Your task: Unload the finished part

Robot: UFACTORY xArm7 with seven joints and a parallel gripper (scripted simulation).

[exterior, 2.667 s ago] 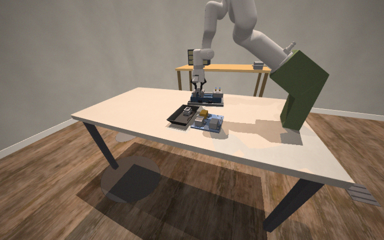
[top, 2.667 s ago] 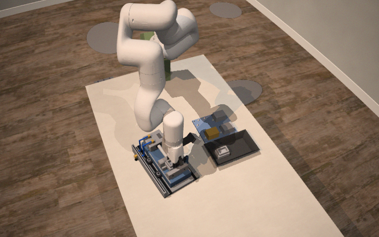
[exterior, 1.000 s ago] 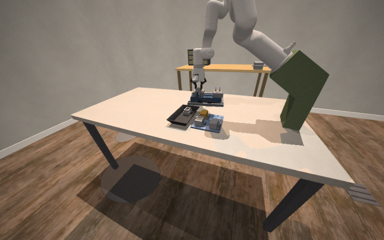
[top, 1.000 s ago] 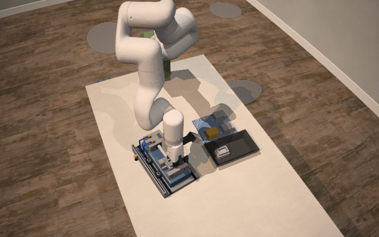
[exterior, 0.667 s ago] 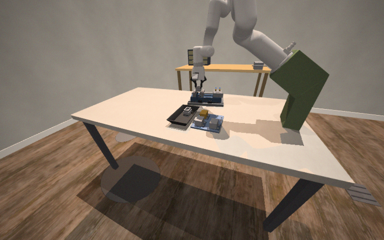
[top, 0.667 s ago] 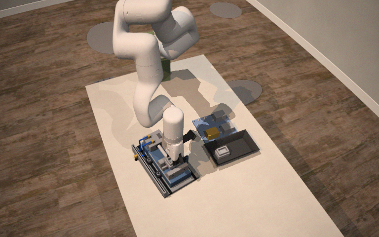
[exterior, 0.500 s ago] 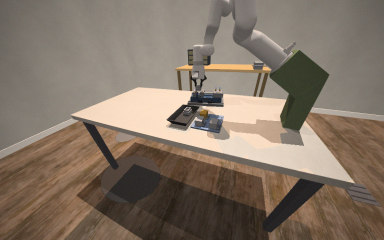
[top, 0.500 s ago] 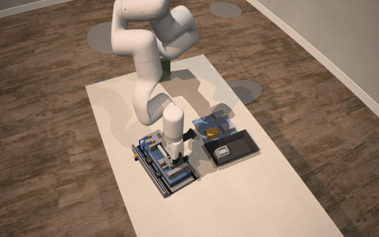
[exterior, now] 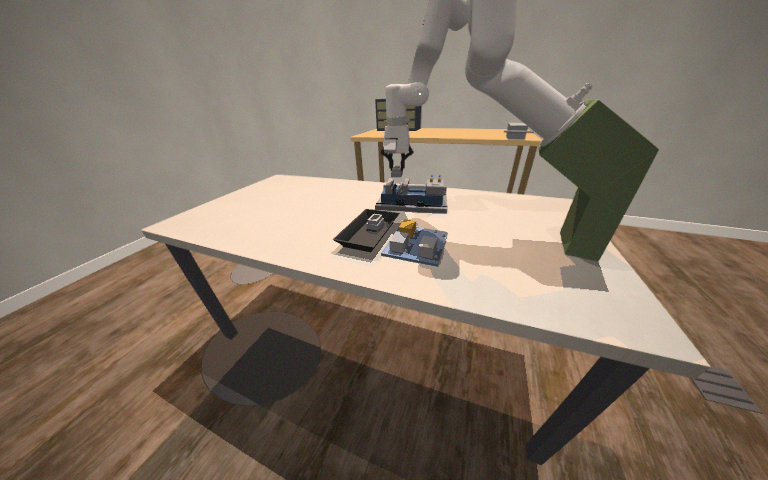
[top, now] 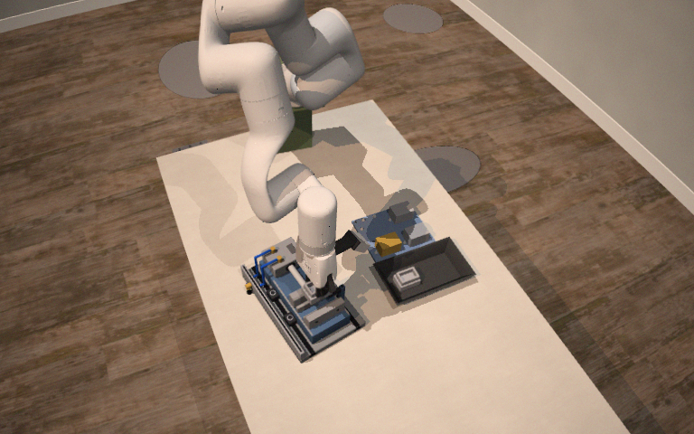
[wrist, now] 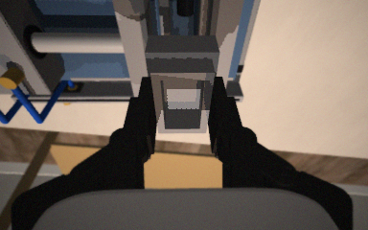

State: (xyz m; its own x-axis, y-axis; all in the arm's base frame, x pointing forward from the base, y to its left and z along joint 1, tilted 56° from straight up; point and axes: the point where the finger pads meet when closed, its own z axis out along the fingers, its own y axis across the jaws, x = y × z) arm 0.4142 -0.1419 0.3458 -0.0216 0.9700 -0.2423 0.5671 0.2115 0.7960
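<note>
The black jaws of the gripper are partly closed and clamped on the finished part, a small grey block with a pale rectangular pocket, one finger pressed against each of its sides. In the exterior view the gripper hangs from the white arm, with the part raised clear above the vise. The vise, blue and grey, sits on the cream surface. Near it lies the dark outfeed tray, which holds another grey pocketed block on its floor. Touching the tray's far side is a blue plate carrying grey blocks and a yellow block.
</note>
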